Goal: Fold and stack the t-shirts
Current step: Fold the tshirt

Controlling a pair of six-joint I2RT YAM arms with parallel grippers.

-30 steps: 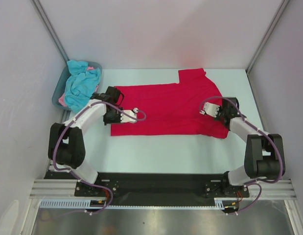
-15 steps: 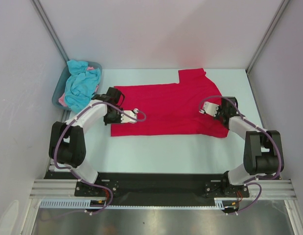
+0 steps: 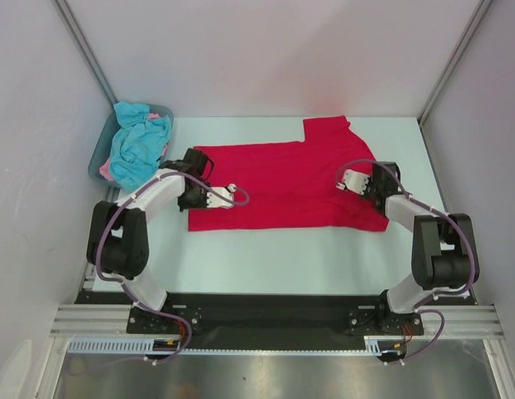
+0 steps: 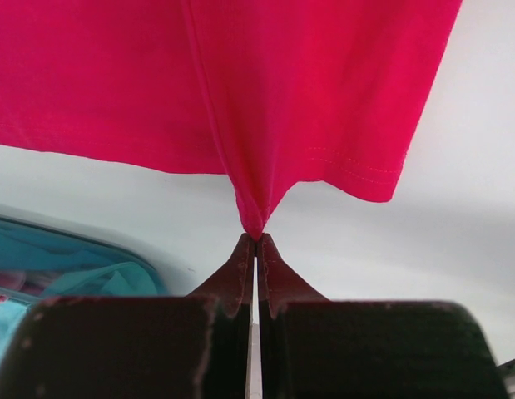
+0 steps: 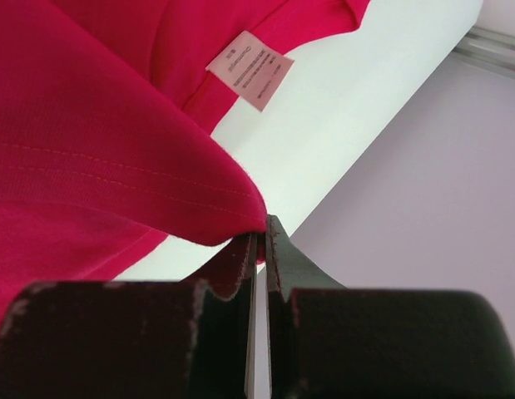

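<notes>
on the red t-shirt [image 3: 282, 179], the right gripper [image 5: 261, 234] (still clamped) has barely moved.

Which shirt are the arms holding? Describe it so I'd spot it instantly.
On the pale table, the red t-shirt lies spread out across the middle. Its neighbours, turquoise shirts, sit crumpled in the tub at the far left corner.

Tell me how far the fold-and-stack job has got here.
Early. Done: the red t-shirt lies spread on the table, possibly folded once, since only one sleeve shows. In hand: the left tool and right tool are each shut on a pinch of its edge. Left: the turquoise and pink shirts sit bunched in the tub; no stack exists.
</notes>
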